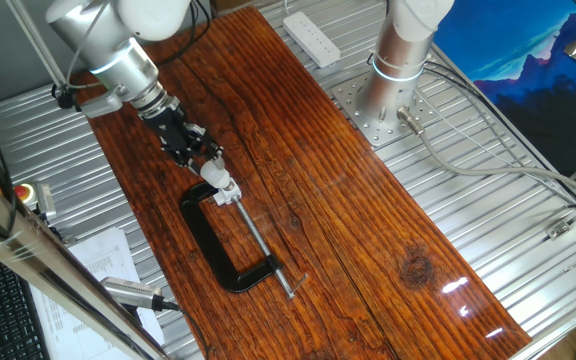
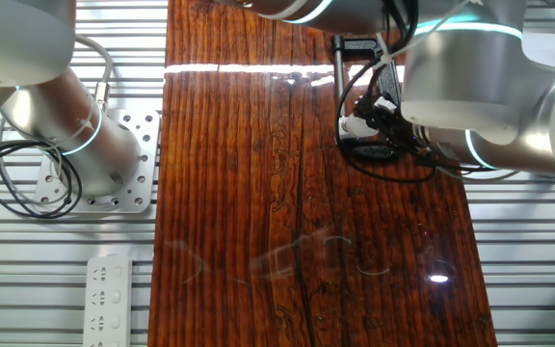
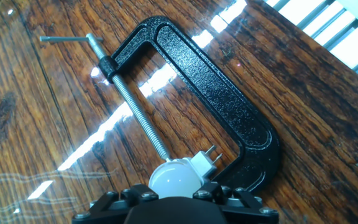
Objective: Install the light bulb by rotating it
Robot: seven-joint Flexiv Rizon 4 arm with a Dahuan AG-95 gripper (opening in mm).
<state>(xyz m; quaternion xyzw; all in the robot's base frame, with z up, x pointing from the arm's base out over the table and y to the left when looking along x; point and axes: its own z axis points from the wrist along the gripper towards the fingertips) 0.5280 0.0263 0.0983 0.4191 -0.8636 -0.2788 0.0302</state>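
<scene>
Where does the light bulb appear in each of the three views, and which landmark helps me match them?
One fixed view: the light bulb sits left of centre, at the pincer tip.
The other fixed view: a small white spot at upper right, partly hidden by the arm.
Hand view: bottom centre, just above the pincer body.
Shared landmark: the black C-clamp beside the bulb.

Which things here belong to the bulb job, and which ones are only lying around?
Belong to the job:
- bulb, white, just ahead of the gripper
- white socket block with two prongs, beside the bulb
- black C-clamp, whose screw runs up to the block

Lying around:
- power strip at the table's far end
- papers beside the table
</scene>
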